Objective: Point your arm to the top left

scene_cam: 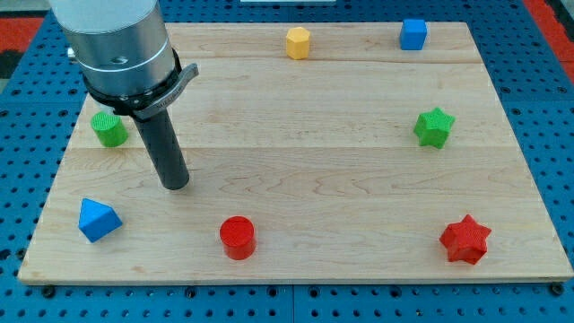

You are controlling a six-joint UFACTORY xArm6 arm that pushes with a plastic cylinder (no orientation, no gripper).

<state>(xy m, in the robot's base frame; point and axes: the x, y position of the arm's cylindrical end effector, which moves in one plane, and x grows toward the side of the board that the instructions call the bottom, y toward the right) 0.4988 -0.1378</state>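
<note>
My tip (176, 185) rests on the pale wooden tabletop (305, 152) at about nine o'clock, touching no block. There is no gripper, only the dark rod. The green ridged cylinder (109, 129) lies at ten o'clock from my tip, the blue triangular block (97, 220) at eight, the red cylinder (238, 238) at four. The tabletop's top-left corner lies at eleven o'clock.

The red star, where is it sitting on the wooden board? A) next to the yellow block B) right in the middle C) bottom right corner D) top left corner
C: the red star sits in the bottom right corner of the wooden board, far from my tip, which rests on the view's left side.
</note>
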